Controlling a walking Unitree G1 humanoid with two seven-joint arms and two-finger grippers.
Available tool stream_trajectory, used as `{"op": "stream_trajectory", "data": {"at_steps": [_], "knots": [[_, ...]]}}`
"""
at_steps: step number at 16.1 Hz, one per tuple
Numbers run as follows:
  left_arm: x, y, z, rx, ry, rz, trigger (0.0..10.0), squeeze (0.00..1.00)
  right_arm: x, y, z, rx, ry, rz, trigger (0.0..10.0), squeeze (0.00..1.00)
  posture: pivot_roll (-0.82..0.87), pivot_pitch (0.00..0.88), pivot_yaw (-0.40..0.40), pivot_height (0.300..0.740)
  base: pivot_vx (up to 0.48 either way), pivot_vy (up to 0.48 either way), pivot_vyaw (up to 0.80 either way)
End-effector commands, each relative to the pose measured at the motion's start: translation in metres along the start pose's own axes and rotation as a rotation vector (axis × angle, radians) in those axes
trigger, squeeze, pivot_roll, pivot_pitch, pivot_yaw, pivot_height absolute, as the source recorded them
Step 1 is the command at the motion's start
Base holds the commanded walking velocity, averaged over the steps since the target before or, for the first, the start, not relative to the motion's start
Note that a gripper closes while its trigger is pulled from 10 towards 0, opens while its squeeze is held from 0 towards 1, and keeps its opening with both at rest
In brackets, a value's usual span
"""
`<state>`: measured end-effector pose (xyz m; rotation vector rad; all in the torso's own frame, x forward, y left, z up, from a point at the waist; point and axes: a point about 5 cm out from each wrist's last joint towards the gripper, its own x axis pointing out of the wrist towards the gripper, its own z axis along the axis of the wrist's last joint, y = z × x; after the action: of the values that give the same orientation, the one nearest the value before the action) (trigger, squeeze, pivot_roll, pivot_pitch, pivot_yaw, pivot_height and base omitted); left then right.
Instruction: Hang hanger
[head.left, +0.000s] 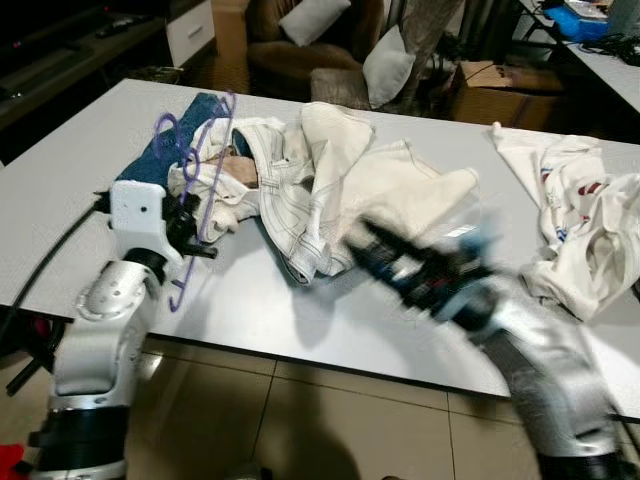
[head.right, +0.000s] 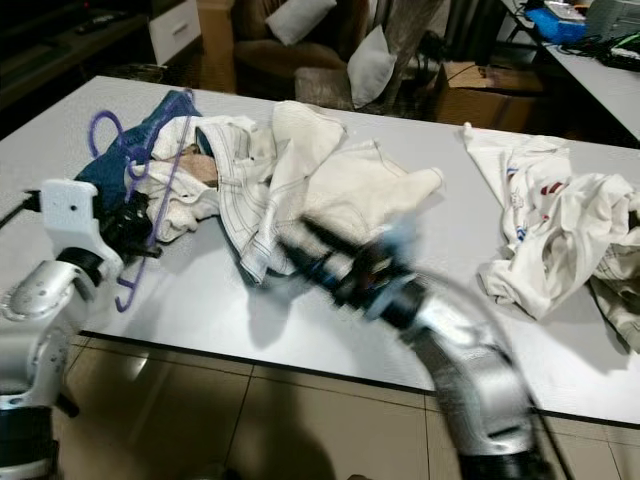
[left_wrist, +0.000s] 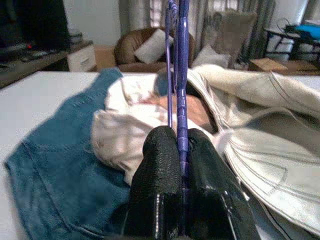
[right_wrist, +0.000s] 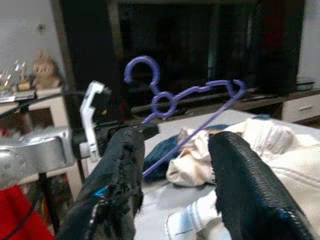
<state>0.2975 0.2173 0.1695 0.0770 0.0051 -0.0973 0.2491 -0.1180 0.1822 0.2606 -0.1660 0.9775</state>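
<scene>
Left gripper pinching purple hanger upright over clothes pile at table edge, right gripper spread wide nearby & blurred; risk: hanger snagging fabric or twisting in thin grip w/ fast swing.

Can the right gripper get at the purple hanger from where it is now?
Probably yes. The right gripper is open and faces the purple hanger, which the left gripper holds raised above the cream jacket. Nothing stands between them.
</scene>
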Motion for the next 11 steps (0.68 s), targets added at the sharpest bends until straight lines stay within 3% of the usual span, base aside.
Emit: {"op": "stream_trajectory", "data": {"at_steps": [1,2,3,4,7,8,9,11], "knots": [[0.003,0.005,0.015,0.003,-0.062,0.013,10.0,0.0,0.001,-0.004,0.001,-0.011,0.02,-0.037,10.0,1.0,-0.05,0.0,0.017,0.74,0.0,0.0,0.0],[0.006,0.011,0.015,0.008,-0.061,0.013,10.0,0.0,0.003,-0.005,-0.012,-0.06,0.109,-0.059,10.0,1.0,-0.07,0.0,0.033,0.74,0.0,0.0,0.0],[0.007,0.009,0.016,0.0,-0.069,-0.017,10.0,0.0,0.003,-0.003,-0.01,-0.047,0.093,-0.048,10.0,1.0,-0.07,0.0,0.033,0.74,0.0,0.0,0.0],[0.008,0.001,0.023,-0.028,-0.098,-0.114,10.0,0.0,0.002,-0.002,0.009,-0.006,0.007,-0.057,10.0,1.0,-0.06,0.0,0.023,0.74,0.0,0.0,0.0],[0.006,-0.013,0.037,-0.005,-0.108,-0.368,10.0,0.0,0.005,-0.013,0.05,-0.064,-0.094,-0.007,10.0,1.0,-0.05,0.0,0.017,0.74,0.0,0.0,0.0],[0.004,-0.018,0.043,0.083,-0.064,-0.564,10.0,0.0,0.005,-0.021,0.08,-0.182,-0.054,0.105,10.0,1.0,-0.05,0.0,0.019,0.74,0.0,0.0,0.0],[0.004,-0.018,0.043,0.083,-0.064,-0.564,10.0,0.0,0.005,-0.021,0.08,-0.182,-0.054,0.105,10.0,1.0,-0.05,0.0,0.019,0.74,0.0,0.0,0.0],[0.003,-0.019,0.05,0.188,-0.016,-0.711,10.0,0.0,0.001,-0.027,0.099,-0.31,0.078,0.215,10.0,1.0,-0.05,0.0,0.013,0.74,0.0,0.0,0.0]]}}
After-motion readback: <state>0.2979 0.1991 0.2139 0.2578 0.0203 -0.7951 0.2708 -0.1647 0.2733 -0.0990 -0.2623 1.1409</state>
